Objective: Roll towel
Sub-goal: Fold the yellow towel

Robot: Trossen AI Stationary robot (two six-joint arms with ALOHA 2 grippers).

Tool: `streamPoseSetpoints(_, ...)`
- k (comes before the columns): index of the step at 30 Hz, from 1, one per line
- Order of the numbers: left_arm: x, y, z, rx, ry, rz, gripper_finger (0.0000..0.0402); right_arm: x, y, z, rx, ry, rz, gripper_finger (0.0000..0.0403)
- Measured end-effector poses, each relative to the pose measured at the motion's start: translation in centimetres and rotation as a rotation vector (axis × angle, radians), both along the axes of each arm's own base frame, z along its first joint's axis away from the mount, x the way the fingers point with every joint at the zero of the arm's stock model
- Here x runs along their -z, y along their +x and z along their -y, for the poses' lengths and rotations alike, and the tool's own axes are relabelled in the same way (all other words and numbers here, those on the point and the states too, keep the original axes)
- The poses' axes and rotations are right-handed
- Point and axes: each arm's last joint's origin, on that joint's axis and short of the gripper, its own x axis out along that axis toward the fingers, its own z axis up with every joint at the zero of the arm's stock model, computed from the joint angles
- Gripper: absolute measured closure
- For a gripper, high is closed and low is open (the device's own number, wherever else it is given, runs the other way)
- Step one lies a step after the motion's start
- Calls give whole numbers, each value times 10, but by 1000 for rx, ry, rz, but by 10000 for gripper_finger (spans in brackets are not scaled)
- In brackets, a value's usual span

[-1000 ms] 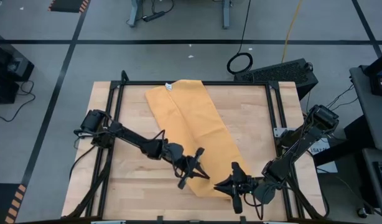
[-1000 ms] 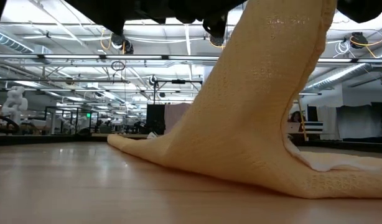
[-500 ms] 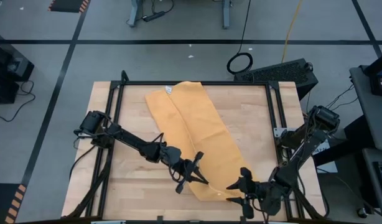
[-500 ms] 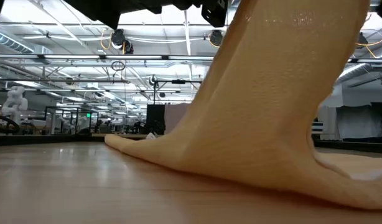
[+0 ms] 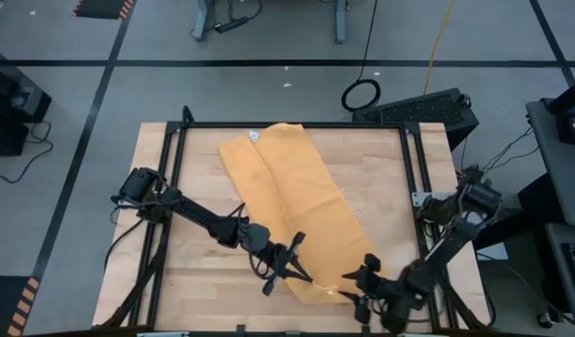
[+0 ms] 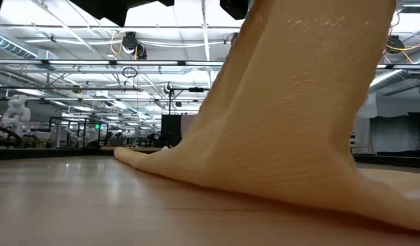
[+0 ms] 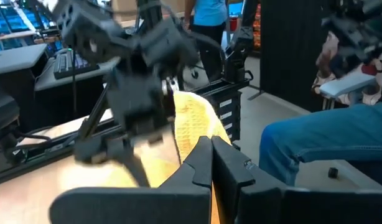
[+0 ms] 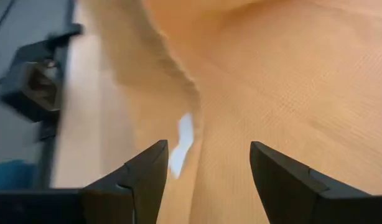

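No text, brand, number or sign can be read in any view. A small white tag (image 5: 254,136) is seen at the far edge of the towel (image 5: 286,192), but any print on it is too small to be made out. A pale label (image 5: 481,225) is seen beside the right arm's base; it may carry writing, yet nothing legible is shown.

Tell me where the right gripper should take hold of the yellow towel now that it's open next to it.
Best bet is the near right corner of the towel, approached from the table's right side. The left gripper is shut on the near left corner, lifting that end, so the matching corner is the free one. The right gripper, open, sits beside that edge, which looks thin enough to pinch.
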Motion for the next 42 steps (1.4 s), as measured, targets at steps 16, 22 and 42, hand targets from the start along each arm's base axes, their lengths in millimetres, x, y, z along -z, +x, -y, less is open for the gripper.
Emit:
streamPoseSetpoints(16, 0, 0, 0, -1, 2, -5, 401, 33, 57, 3, -259, -43, 12, 253)
streamPoseSetpoints(22, 1, 0, 0, -1, 3, -6, 401, 32, 51, -3, -279, -38, 20, 380)
streamPoseSetpoints(42, 1, 0, -1, -3, 11, 0, 402, 31, 28, -23, -232, 27, -4, 352)
